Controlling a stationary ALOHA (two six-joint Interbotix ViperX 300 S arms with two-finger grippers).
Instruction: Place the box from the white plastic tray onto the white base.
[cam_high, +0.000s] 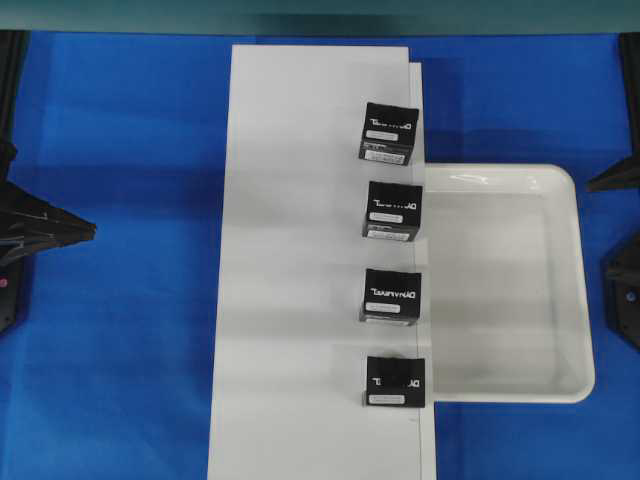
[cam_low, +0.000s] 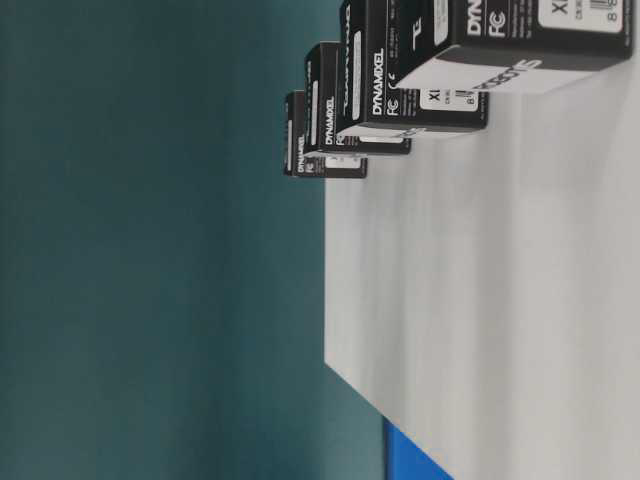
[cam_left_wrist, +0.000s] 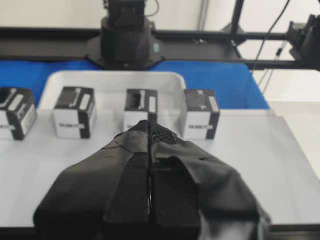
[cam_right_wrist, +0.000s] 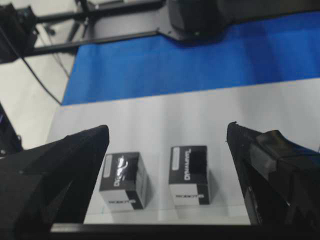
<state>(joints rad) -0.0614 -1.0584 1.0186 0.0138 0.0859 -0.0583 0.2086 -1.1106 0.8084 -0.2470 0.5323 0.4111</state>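
1. four small black boxes are seen in a row on the white base, along its edge next to the white plastic tray.
2. the box with the faint grey patch is the one nearest the bottom of the overhead view. it is set on the base, just beside the tray's lower corner.
3. the other three boxes are placed above it: one next in line, one in the middle of the tray's side, and one past the tray's top end.
4. nothing is seen inside the tray.
5. the left gripper is held back at the left edge of the blue table cover. its jaws are pressed together with nothing between them.
6. the right gripper is held at the right edge, apart from the boxes. its jaws are spread wide and nothing is held in them.
7. in the table-level view the boxes are seen lined up, with white lettering on their sides.
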